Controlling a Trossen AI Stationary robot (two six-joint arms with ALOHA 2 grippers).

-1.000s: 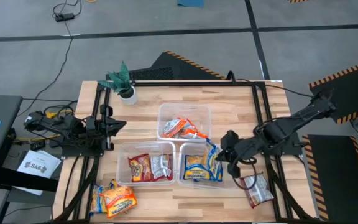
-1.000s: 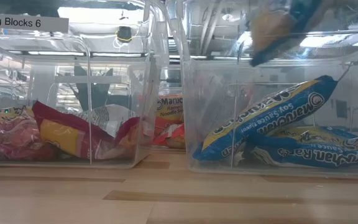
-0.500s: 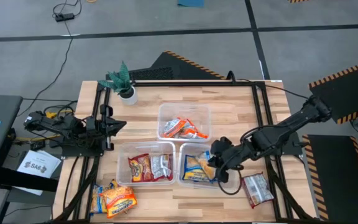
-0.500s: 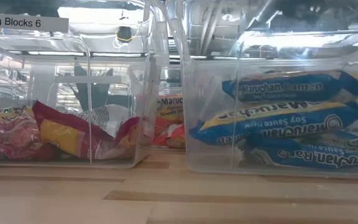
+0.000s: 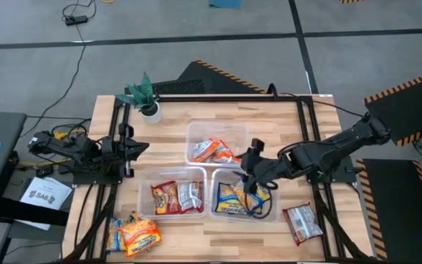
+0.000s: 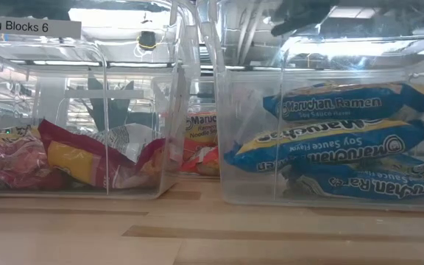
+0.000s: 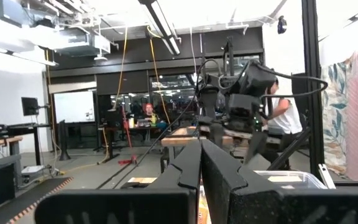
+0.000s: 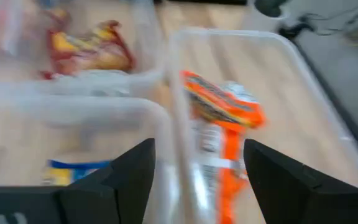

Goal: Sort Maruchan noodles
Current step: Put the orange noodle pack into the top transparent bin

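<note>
Three clear tubs hold Maruchan noodles: orange packets (image 5: pixel 215 152) in the far tub (image 5: pixel 196 130), red ones (image 5: pixel 173 196) in the near left tub (image 5: pixel 143 176), blue-and-yellow ones (image 5: pixel 233 198) in the near right tub (image 5: pixel 218 214). In the low view the blue packets (image 6: pixel 344 103) lie stacked flat. My right gripper (image 5: pixel 247 167) hovers open and empty over the near right tub's far edge; its wrist view (image 8: pixel 197 180) looks at an orange packet (image 8: pixel 219 112). My left gripper (image 5: pixel 142 148) waits shut at the table's left edge.
Loose orange and yellow packets (image 5: pixel 132 235) lie at the near left corner. One red-and-silver packet (image 5: pixel 301 222) lies at the near right. A small potted plant (image 5: pixel 145 99) stands at the far left. Bare wood (image 5: pixel 284 128) shows right of the far tub.
My right gripper has carried a blue-and-yellow packet toward the table's left over the near right tub and let it go. The packet has fallen flat onto the others there. The gripper has then moved level toward the far edge, empty.
</note>
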